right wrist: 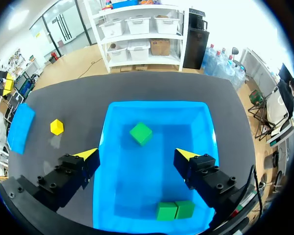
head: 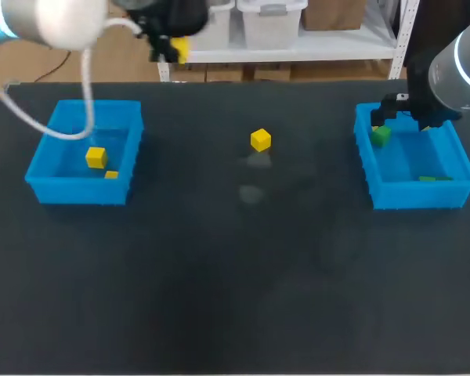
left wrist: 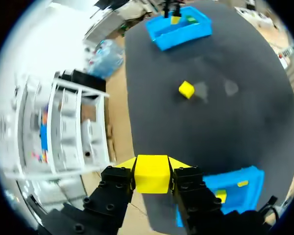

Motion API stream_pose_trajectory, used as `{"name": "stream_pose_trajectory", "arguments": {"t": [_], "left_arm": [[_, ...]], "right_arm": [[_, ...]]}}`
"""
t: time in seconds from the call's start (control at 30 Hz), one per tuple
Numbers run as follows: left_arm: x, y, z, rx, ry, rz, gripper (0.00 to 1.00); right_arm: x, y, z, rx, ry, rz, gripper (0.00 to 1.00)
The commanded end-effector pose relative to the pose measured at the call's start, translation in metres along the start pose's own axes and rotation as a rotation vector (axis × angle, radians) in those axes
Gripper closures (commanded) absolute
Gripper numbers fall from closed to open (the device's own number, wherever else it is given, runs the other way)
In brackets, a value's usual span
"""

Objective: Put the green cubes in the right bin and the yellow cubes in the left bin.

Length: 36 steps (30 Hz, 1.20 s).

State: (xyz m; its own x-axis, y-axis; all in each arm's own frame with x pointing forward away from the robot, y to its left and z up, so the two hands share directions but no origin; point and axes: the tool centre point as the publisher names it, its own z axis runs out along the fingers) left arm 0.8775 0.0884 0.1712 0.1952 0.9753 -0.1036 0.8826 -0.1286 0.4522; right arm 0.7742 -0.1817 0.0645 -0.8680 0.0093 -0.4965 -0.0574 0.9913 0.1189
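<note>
Yellow cube [left wrist: 152, 177] sits clamped betw. both fingers of L gripper [left wrist: 152, 166], square-on, side faces flat against the pads. In L wrist view, L bin [left wrist: 245, 174] shows just beside that gripper. Inside the bin are a second yellow cube [head: 95, 157] and a third yellow cube [head: 111, 174], the third close to the front wall. Loose yellow cube [head: 260, 139] is on the table [head: 235, 274] roughly midway betw. the bins, toward the far side, touching nothing.

R gripper [right wrist: 137, 155] has fingers spread wide w/ nothing held, above R bin [right wrist: 157, 181]. Green cube [right wrist: 140, 133] is turned corner-on, just ahead of the gap betw. the fingers and within the bin walls. Can't tell if it rests on the floor. Green pair [right wrist: 175, 210] lies side by side, touching, by the bin wall nearest the wrist.
</note>
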Motion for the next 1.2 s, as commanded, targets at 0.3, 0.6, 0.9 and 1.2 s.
{"name": "stream_pose_trajectory", "arguments": {"t": [0.3,0.6,0.9,1.2], "left_arm": [[0.12,-0.08,-0.04,-0.131,0.283,-1.254,1.0],[0.133,-0.11,-0.03,-0.021,0.415,-1.215,1.0],[0.13,-0.092,-0.022,-0.077,0.431,-1.132,0.0],[0.064,-0.046,-0.031,-0.165,0.225,-0.592,0.0]], "right_arm": [[0.001,0.0,0.0,0.003,-0.004,0.001,0.0],[0.001,0.0,0.0,0.003,-0.004,0.001,0.0],[0.001,0.0,0.0,0.003,-0.004,0.001,0.0],[0.001,0.0,0.0,0.003,-0.004,0.001,0.0]]}}
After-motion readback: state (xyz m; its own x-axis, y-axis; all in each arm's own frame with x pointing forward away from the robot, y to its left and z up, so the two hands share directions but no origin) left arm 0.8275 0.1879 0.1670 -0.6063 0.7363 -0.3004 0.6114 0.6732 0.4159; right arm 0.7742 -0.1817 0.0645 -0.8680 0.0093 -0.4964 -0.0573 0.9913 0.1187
